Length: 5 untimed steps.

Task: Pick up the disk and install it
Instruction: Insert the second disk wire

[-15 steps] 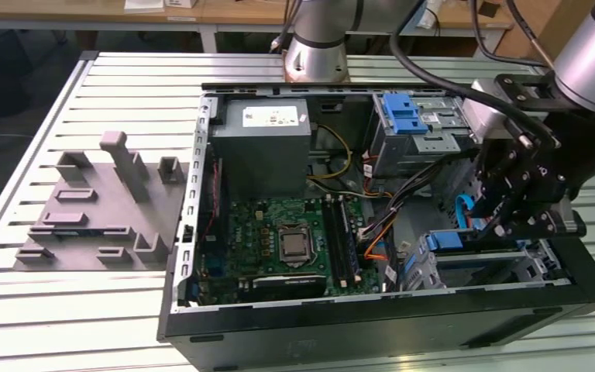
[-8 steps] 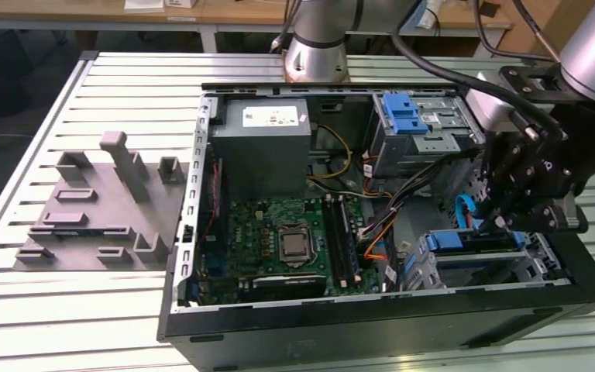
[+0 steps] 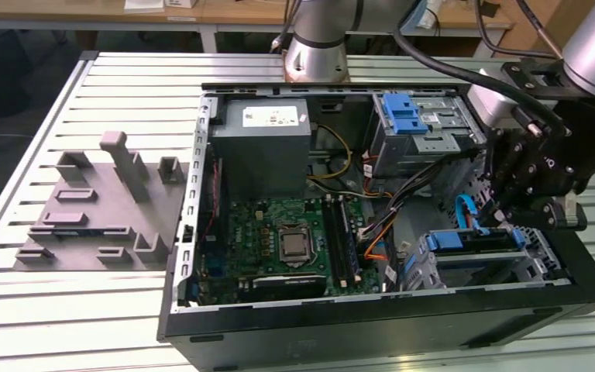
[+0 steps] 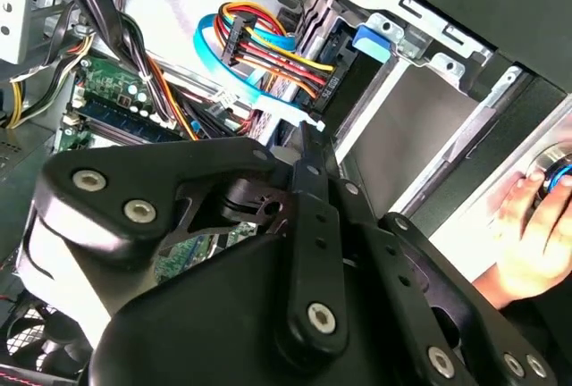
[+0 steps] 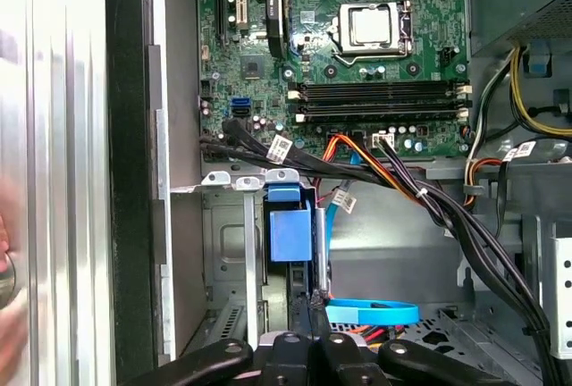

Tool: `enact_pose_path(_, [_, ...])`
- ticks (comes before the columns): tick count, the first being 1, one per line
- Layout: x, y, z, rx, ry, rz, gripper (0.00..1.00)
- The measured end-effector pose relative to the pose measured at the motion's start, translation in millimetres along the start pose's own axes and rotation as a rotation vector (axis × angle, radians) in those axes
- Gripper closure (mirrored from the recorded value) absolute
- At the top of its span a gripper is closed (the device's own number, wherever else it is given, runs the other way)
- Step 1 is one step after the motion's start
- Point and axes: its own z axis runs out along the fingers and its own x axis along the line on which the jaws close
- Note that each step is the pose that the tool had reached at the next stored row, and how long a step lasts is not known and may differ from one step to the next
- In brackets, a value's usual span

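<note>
- The case (image 3: 189,232) lay open on the table (image 3: 29,155), with the board (image 3: 276,240) at the exterior view's left of the bay.
- The disk (image 3: 470,240) already sat in the lower bay (image 3: 541,267), its blue frame (image 5: 289,234) upward.
- The gripper (image 3: 494,219) was pressed together, touching the disk's top edge.
- I judged the push should go straight down, clear of the blue cable (image 5: 371,313).
- The arm (image 3: 587,70) reached in from the exterior view's right, wrist pointing down.
</note>
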Motion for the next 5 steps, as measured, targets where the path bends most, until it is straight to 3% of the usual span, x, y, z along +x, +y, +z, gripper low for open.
enact_pose_path(5, [0.0,0.0,0.0,-0.0001,-0.0001,0.000,0.89])
